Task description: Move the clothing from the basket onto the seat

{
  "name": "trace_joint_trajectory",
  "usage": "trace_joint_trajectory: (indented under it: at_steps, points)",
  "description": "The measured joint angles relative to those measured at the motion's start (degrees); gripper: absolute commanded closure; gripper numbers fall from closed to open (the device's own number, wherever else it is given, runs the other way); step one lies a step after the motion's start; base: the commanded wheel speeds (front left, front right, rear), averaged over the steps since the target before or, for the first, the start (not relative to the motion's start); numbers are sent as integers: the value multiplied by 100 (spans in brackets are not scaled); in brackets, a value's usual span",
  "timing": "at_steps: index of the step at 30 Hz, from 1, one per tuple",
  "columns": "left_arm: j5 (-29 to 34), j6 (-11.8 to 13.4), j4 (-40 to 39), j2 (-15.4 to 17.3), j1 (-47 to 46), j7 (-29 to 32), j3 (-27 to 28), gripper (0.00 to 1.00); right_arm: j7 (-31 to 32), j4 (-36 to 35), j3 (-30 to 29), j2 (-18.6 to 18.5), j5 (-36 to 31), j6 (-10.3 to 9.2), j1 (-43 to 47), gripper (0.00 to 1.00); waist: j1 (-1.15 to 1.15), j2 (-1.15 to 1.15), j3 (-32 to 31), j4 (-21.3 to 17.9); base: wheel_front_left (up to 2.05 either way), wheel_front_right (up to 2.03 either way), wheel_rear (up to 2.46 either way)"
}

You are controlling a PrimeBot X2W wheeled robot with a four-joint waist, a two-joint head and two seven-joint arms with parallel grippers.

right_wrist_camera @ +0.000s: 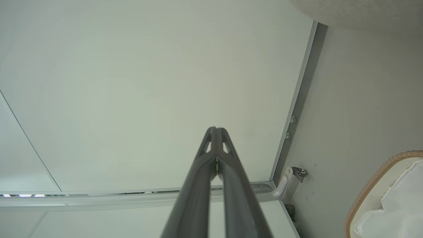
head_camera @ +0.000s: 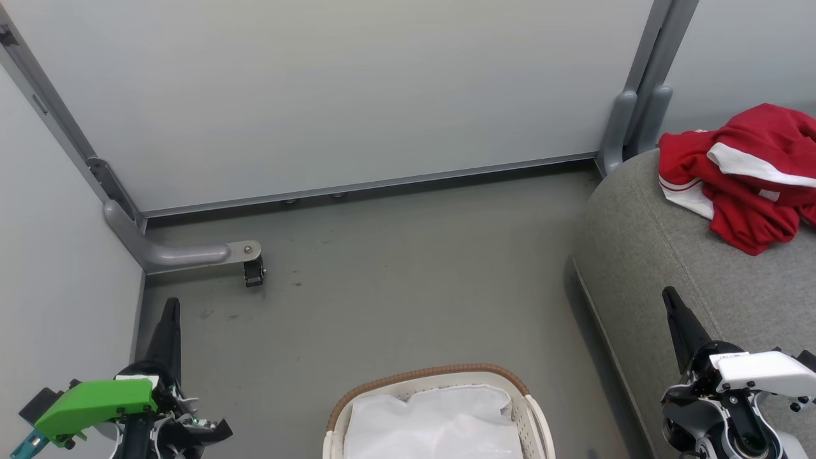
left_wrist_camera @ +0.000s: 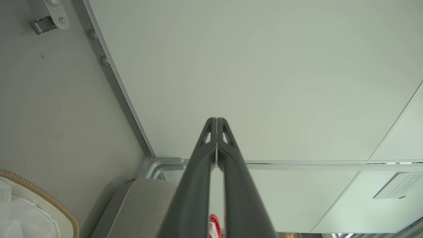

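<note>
Basket (head_camera: 440,375), cut off at the near edge, shows its brown rim and white liner (head_camera: 433,421). Left fingers (head_camera: 168,338) and right fingers (head_camera: 682,322) are each pressed together, empty. Farther right, crumpled red clothing (head_camera: 746,178) with white bands lies on the grey seat (head_camera: 637,255), partly cropped.

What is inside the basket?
A crumpled white liner fills the basket. Anything under it is covered, and the basket's near end is cut off. The red clothing lies on the seat.

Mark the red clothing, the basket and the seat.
red clothing (head_camera: 739,191), head view, middle of the crumpled heap.
basket (head_camera: 433,371), head view, brown woven rim.
seat (head_camera: 644,255), head view, bare grey cushion top.
</note>
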Motion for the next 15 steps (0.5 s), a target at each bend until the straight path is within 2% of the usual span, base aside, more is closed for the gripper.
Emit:
trace_joint_trajectory:
  at_steps: [15]
  points:
    - [-27, -5, -9, 0, -19, 4, 9, 100, 2, -7, -5, -1, 36, 0, -2, 100, 0, 0, 1, -3, 0, 0, 0]
